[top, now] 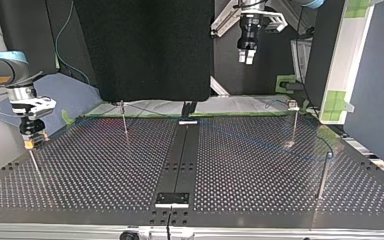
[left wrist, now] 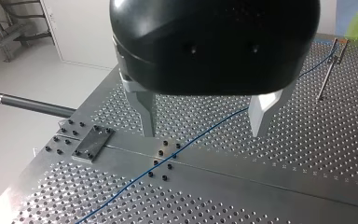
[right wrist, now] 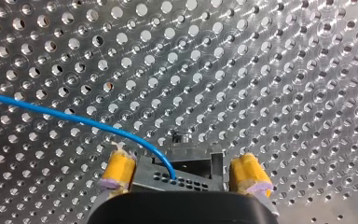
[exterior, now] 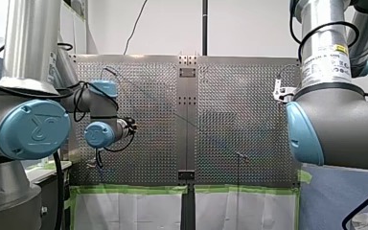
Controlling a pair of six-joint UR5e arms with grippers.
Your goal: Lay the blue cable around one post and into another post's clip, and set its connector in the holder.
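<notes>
1. One thin blue cable point(right wrist: 74, 119): it looks limp and light, so I expect sag and spring-back if it goes slack. It lies low over the table, running diagonally across the centre strip point(top: 180, 160).
2. Its connector point(right wrist: 179, 175) is the only rigid part, so that's the place to hold. It sits between the yellow pads of my right gripper point(right wrist: 182, 172), which are spread wide apart, well off to one side of the centre strip near the table edge.
3. My left gripper point(left wrist: 204, 133) hovers off to one side of the centre strip with its metal fingers spread wide, straddling the cable without touching it.
4. Clip post point(left wrist: 328, 70) stands well off the strip's other side. The cable reaches it, but I can't tell whether it's seated.
5. Judgement: pinch the cable body lightly. The jacket is likely slick, so keep tension low and don't yank the connector.
</notes>
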